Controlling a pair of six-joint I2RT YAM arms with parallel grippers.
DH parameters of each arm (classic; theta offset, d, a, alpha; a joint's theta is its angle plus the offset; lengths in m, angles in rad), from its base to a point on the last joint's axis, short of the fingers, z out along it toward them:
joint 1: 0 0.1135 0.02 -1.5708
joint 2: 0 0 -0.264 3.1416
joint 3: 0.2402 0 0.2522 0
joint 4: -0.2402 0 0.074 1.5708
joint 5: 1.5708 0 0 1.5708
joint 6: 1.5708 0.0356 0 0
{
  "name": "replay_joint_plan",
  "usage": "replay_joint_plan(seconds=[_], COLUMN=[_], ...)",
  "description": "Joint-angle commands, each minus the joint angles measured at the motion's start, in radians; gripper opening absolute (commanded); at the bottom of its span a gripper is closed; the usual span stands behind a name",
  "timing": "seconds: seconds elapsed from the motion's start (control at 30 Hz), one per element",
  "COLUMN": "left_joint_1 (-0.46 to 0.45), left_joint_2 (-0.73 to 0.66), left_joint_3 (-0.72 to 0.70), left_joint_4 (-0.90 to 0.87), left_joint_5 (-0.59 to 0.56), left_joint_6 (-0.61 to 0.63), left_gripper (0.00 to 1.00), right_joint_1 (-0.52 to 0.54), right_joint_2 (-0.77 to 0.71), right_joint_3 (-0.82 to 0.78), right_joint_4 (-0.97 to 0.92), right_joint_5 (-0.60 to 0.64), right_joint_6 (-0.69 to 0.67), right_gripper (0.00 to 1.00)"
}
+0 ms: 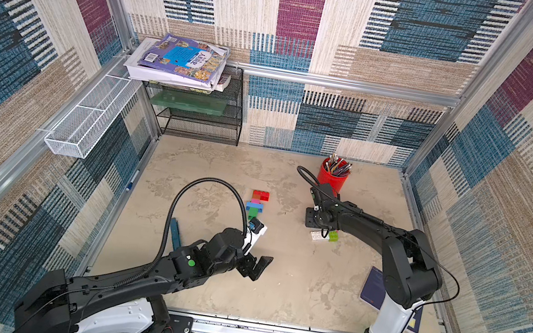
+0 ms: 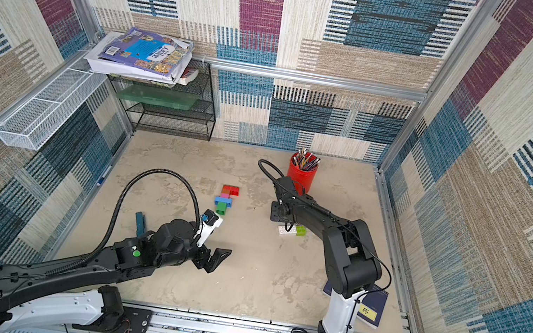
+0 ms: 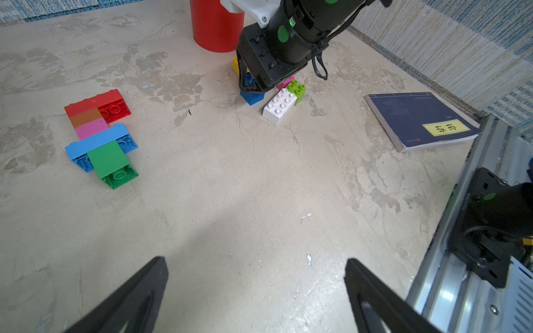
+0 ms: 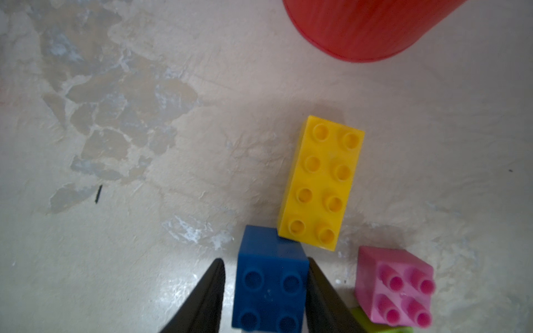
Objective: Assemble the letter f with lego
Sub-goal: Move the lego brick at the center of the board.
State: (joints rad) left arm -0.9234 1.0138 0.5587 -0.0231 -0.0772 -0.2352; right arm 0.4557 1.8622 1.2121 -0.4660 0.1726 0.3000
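Note:
A joined lego piece (image 1: 255,205) lies flat mid-table: red (image 3: 96,108), orange, pink, a light blue crossbar (image 3: 101,141) and green (image 3: 111,160). To its right is a loose cluster: white (image 3: 279,106), lime (image 3: 297,88), pink (image 4: 395,285), yellow (image 4: 321,181) and a dark blue brick (image 4: 271,288). My right gripper (image 4: 265,259) points down over this cluster with a finger on each side of the dark blue brick. One finger touches it and a thin gap shows at the other. My left gripper (image 3: 256,262) hovers wide open over bare table near the front, holding nothing.
A red pen cup (image 1: 331,180) stands just behind the right gripper. A dark blue book (image 3: 418,121) lies by the right arm's base. A blue strip (image 1: 176,233) lies left of the left arm. A black mesh shelf (image 1: 200,115) with books fills the back left corner.

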Motion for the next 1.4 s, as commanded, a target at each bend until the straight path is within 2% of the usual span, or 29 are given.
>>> replay_joint_plan(seconds=[0.0, 0.17, 0.3, 0.7, 0.87, 1.13, 1.37], left_joint_1=[0.001, 0.001, 0.001, 0.000, 0.001, 0.001, 0.001], left_joint_2=[-0.013, -0.036, -0.058, -0.185, -0.254, -0.389, -0.432], left_joint_3=[-0.006, -0.014, -0.017, -0.086, -0.113, -0.173, -0.184], left_joint_4=[-0.003, -0.017, -0.037, -0.121, -0.134, -0.163, -0.182], left_joint_5=[-0.016, -0.026, -0.073, -0.087, -0.071, -0.105, -0.110], left_joint_6=[-0.019, -0.030, -0.073, -0.090, -0.075, -0.104, -0.111], left_gripper=[0.99, 0.99, 0.99, 0.99, 0.99, 0.99, 0.99], right_joint_1=[-0.002, 0.004, 0.022, 0.161, 0.225, 0.301, 0.352], right_joint_2=[0.011, -0.026, -0.076, -0.107, -0.092, -0.099, -0.105], right_joint_3=[0.012, -0.002, -0.014, -0.026, -0.035, -0.074, -0.092], right_joint_4=[0.007, 0.016, 0.016, 0.010, 0.014, 0.046, 0.053], right_joint_5=[-0.007, -0.040, -0.072, -0.219, -0.264, -0.331, -0.351], right_joint_6=[-0.030, -0.099, -0.172, -0.412, -0.465, -0.531, -0.569], right_gripper=[0.39, 0.32, 0.32, 0.32, 0.30, 0.29, 0.28])
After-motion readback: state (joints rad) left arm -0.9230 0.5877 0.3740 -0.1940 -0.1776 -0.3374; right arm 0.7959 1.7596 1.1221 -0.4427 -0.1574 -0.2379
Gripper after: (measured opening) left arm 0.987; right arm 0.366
